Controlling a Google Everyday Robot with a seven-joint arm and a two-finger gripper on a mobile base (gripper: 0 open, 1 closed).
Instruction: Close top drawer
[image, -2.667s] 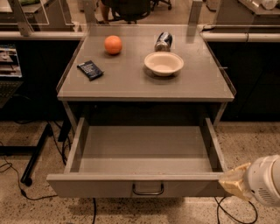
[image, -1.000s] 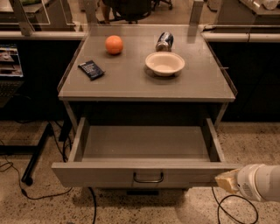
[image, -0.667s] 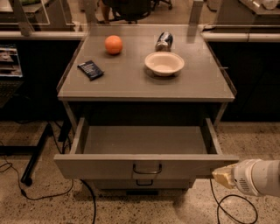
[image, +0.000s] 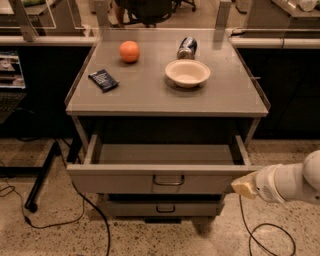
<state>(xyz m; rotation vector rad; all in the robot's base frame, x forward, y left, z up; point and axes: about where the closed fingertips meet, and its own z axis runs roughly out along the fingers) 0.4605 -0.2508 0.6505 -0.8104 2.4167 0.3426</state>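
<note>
The top drawer (image: 125, 179) is a wide grey shallow tray under the grey tabletop, with a small dark loop handle (image: 168, 181) at its centre. It stands partly open, and its inside shows empty. My gripper (image: 242, 187) comes in from the right on a white arm. Its tan tip touches the right end of the drawer's front panel. Below the top drawer a shorter grey drawer front (image: 165, 207) with a similar handle shows.
On the tabletop (image: 150, 97) sit an orange (image: 129, 51), a dark snack packet (image: 103, 80), a white bowl (image: 187, 72) and a can (image: 187, 47) lying down. A black stand leg (image: 42, 172) and cables lie on the floor at left. Black counters flank the cabinet.
The top drawer has slid inward, from pulled far out to about half open. My gripper has moved forward with its front panel, staying at the right end.
</note>
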